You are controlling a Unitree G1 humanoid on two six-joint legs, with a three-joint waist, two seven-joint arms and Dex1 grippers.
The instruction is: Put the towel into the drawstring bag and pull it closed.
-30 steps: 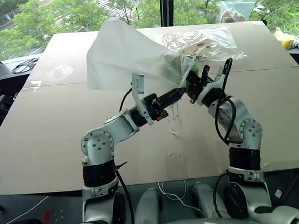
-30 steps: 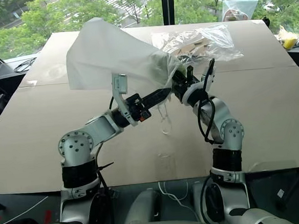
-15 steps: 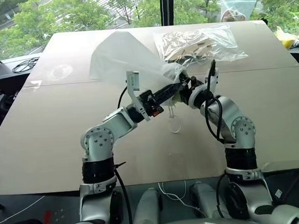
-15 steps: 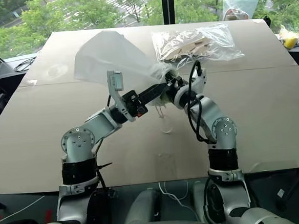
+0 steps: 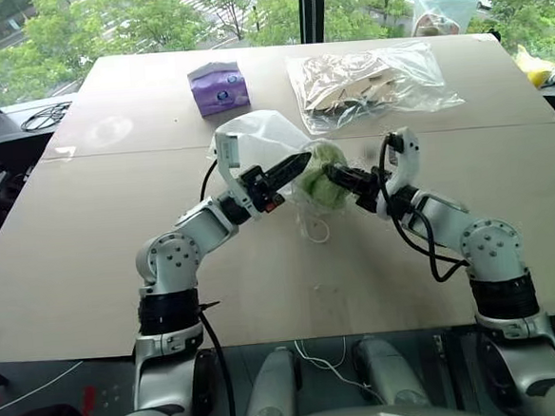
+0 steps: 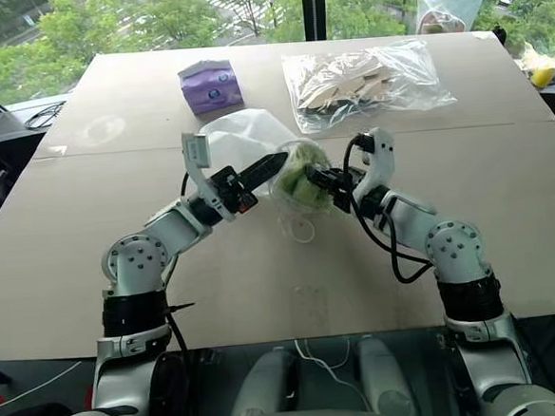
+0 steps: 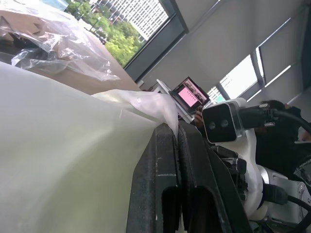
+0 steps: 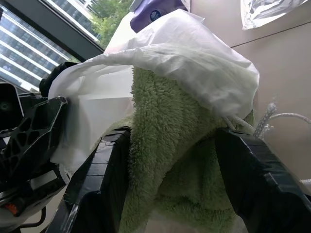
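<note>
On a tan table (image 5: 89,240) by windows: drawstring bag (image 5: 254,138) mid-table, its rim pinched in the clenched left gripper (image 5: 300,162); green towel (image 8: 170,145) bulging from its mouth, straddled by the spread right gripper (image 5: 334,174). Purple tissue box (image 5: 218,86) far left.

The towel (image 8: 170,160) is thick fluffy terry, a matt shaggy pile, light green. Over it the drawstring bag (image 8: 194,58) is thin white fabric, semi-translucent, soft and crinkled with a faint sheen, and its cords (image 8: 277,116) beside the towel look like twisted white rope. The right gripper (image 8: 172,194) fingers are matt black hard plastic with a slightly grainy face. Same for the left gripper (image 7: 177,160). The table (image 5: 70,241) under the bag is plain matt beige board. Behind the bag there's a clear glossy plastic bag (image 5: 373,77) and a purple tissue box (image 5: 218,86), smooth printed packaging.
</note>
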